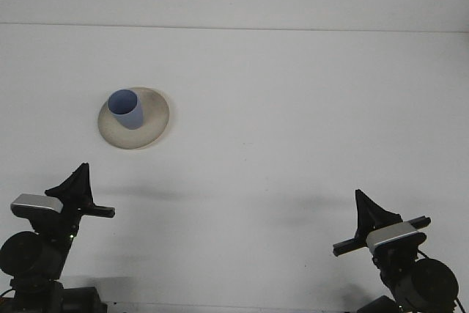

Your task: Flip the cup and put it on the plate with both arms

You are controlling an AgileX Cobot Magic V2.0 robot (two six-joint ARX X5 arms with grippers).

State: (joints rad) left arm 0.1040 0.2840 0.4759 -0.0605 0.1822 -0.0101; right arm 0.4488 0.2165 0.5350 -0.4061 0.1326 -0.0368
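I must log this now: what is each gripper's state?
Left gripper: shut, holding nothing.
Right gripper: shut, holding nothing.

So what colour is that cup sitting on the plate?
The cup is light blue, on a beige plate; the front view shows it clearly.

- Both arm bases cut off by the bottom edge.
- Left tool (75, 181), right tool (368, 214): finger gap indiscernible.
- Cup (126, 108) hides part of the plate (150, 126).
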